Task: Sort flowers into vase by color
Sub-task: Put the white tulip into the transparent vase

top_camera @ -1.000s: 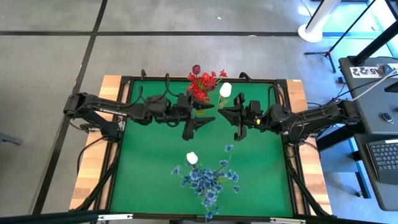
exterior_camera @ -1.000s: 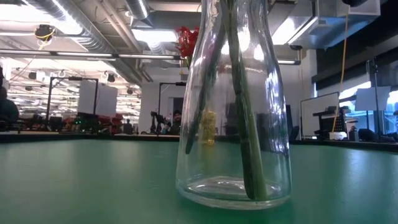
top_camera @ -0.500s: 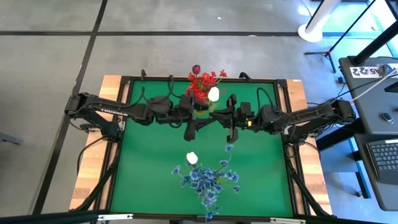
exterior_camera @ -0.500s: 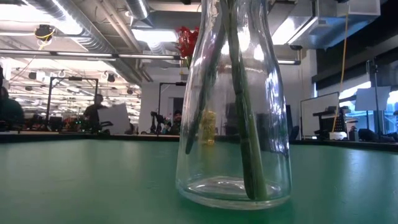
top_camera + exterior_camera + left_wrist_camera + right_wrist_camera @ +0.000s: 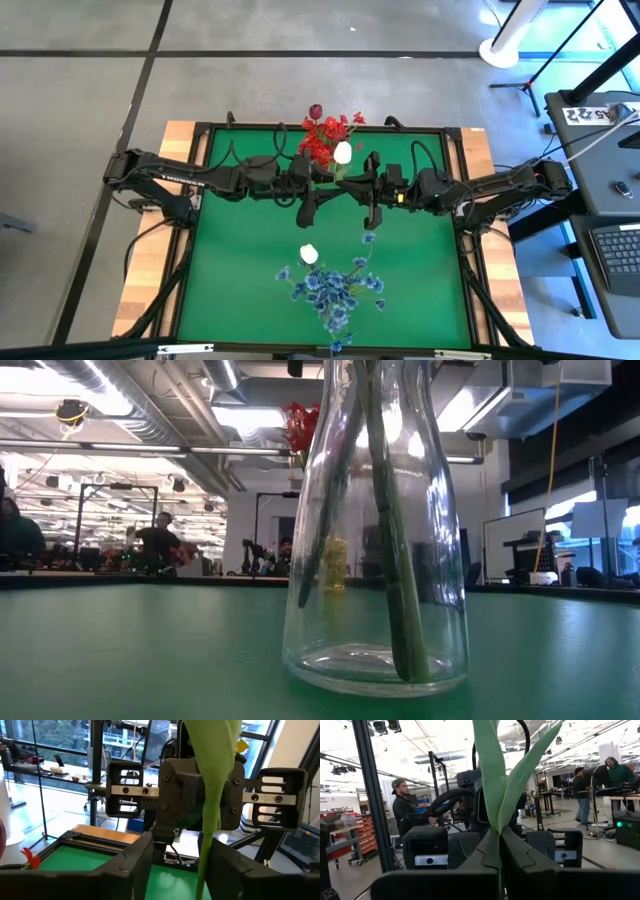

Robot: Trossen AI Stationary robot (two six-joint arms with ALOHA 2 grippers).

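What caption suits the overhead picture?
Both grippers, left and right, meet at a white flower beside red flowers.

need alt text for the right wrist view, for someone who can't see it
The right gripper is shut on a green flower stem whose long leaves rise up the middle of the picture. Directly facing it is the left gripper, with people standing in the workshop behind.

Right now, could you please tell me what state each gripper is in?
Left gripper: open around the white tulip's stem, not clamped.
Right gripper: shut on the white tulip's stem, near the red flowers.
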